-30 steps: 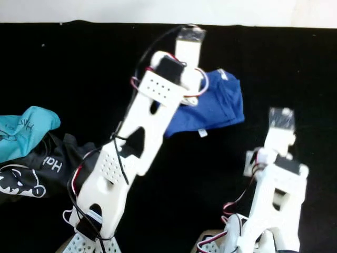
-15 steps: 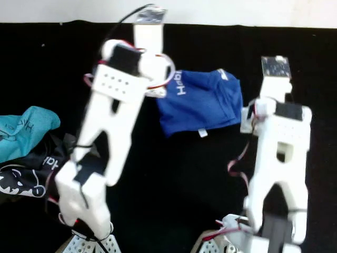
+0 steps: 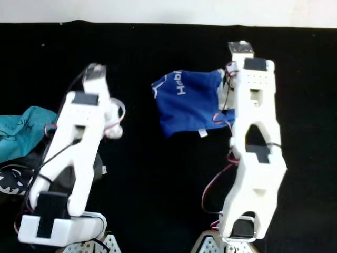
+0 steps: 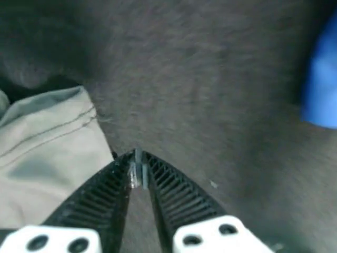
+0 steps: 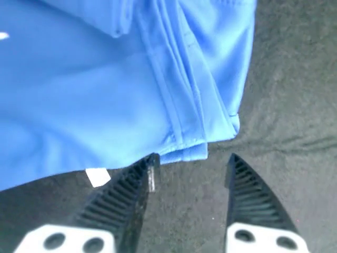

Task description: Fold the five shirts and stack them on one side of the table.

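A folded blue shirt (image 3: pixel 189 103) with white lettering lies at the middle back of the black table (image 3: pixel 158 174). My right gripper (image 5: pixel 192 167) is open just above the blue shirt (image 5: pixel 131 79), over its hemmed corner, with a white label (image 5: pixel 97 176) beside one finger. The right arm (image 3: pixel 253 137) covers that shirt's right edge. My left gripper (image 4: pixel 138 166) is shut on nothing, low over bare cloth between a pale grey-beige shirt (image 4: pixel 42 153) and the blue one (image 4: pixel 322 79). The left arm (image 3: pixel 73 147) stands left of the blue shirt.
A heap of shirts sits at the table's left edge: a teal one (image 3: pixel 21 132) on top and a dark one with a white print (image 3: pixel 10 182) below. The table's far edge meets a white wall (image 3: pixel 168 10).
The left arm has swung left, off the blue shirt, uncovering its lettering. The right arm has moved forward and left, and now covers the shirt's right edge.
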Available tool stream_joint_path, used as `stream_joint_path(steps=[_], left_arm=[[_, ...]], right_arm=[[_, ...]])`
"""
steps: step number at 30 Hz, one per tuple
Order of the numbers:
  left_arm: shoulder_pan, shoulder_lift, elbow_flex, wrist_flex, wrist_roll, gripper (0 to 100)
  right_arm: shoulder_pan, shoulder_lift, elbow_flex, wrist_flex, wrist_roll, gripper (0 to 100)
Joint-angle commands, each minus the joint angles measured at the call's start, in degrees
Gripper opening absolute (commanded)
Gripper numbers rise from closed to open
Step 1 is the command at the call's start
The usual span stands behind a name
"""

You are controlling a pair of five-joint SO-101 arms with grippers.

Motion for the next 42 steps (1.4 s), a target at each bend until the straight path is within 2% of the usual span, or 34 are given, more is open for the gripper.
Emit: stream_joint_path(steps=[1,9,13,17,24,30,36,42], left_arm=[[-2.8,-2.9,9.3,-8.9,0.0,1],[-4.0,-2.9,19.6,-20.6,0.1,1],[-3.8,-3.4,24.0,-25.8,0.3,1],[-3.7,-3.4,24.1,-25.9,0.3,1],[-3.9,-3.3,24.1,-26.1,0.2,1],[-3.9,-3.2,24.0,-26.1,0.2,1],[-3.9,-3.2,24.0,-26.1,0.2,1],[-3.9,-3.1,24.0,-26.2,0.2,1]], right_arm=[[-0.7,5.1,-9.7,2.9,-0.6,20.1],[-2.4,16.9,-22.2,7.5,-0.4,20.0],[-2.9,20.9,-26.9,7.6,-0.4,11.5],[-2.2,22.2,-31.5,8.0,-0.4,0.5],[-0.8,22.3,-41.0,12.0,-0.3,0.5],[4.4,22.2,-47.4,12.0,6.6,0.5],[9.8,22.7,-44.3,12.1,7.9,0.5],[9.5,22.7,-39.7,11.7,11.5,2.2]])
